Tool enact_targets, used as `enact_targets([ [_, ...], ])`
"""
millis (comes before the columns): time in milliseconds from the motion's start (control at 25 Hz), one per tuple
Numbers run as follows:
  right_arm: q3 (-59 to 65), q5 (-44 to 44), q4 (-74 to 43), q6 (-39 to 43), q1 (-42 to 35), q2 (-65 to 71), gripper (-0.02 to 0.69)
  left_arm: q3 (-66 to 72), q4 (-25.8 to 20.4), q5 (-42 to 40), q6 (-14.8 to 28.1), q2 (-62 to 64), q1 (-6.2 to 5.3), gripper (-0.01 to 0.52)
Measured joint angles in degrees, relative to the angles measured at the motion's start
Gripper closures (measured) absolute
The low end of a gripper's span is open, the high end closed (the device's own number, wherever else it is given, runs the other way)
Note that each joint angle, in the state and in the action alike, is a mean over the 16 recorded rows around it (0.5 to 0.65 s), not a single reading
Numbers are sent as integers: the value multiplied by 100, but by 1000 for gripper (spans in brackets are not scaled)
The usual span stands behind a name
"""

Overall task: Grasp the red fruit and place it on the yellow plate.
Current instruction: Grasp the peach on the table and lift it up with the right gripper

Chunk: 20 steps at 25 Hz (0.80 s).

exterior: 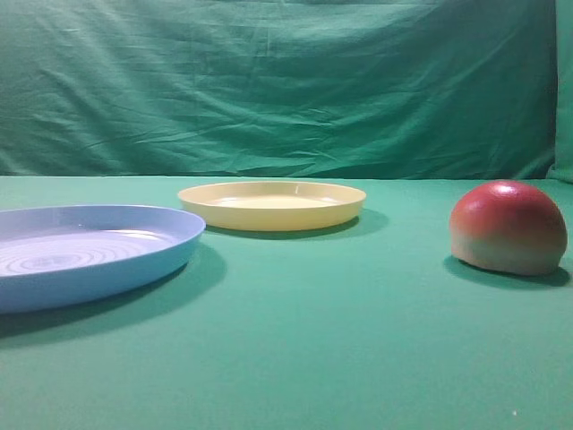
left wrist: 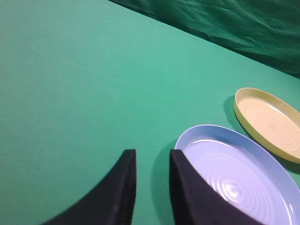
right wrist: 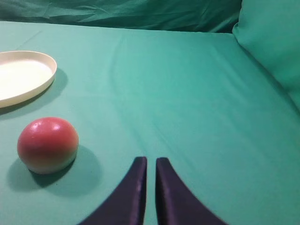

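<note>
1. We see a worktop [exterior: 295, 349] covered in a smooth green cloth, with a darker, creased green cloth backdrop [exterior: 286, 81] hanging behind it; in the right wrist view a green cushion-like fold [right wrist: 274, 42] rises at the far right edge.
2. The light blue plate [exterior: 63, 269] with concentric rings sits on the left of the exterior view, cut by the frame edge. It lies just beside the yellow plate [exterior: 269, 215], apart from it by a narrow gap in the left wrist view.
3. The yellow plate is round, shallow and pale, with a low raised rim; it rests flat toward the back middle of the worktop and holds nothing.
4. Nothing stands between the yellow plate and the red fruit [exterior: 508, 226]; only bare cloth separates them.
5. The red fruit sits on the worktop at the right, well apart from both plates. It is dome-shaped and smooth, dark red on top fading to pale yellow-green at the base, with its flat side down.
6. The left hand [left wrist: 151, 157] hovers beside the blue plate's near rim, its dark fingers parted by a modest gap and gripping nothing.
7. The right hand [right wrist: 151, 161] hangs near the fruit, to its right, fingers almost together, closed on nothing.
</note>
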Motion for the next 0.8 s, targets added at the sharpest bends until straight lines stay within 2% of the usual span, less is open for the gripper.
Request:
enact_targets([
  [800, 0, 0, -6, -4, 0, 0, 665, 0, 0, 0, 0, 0, 0, 357],
])
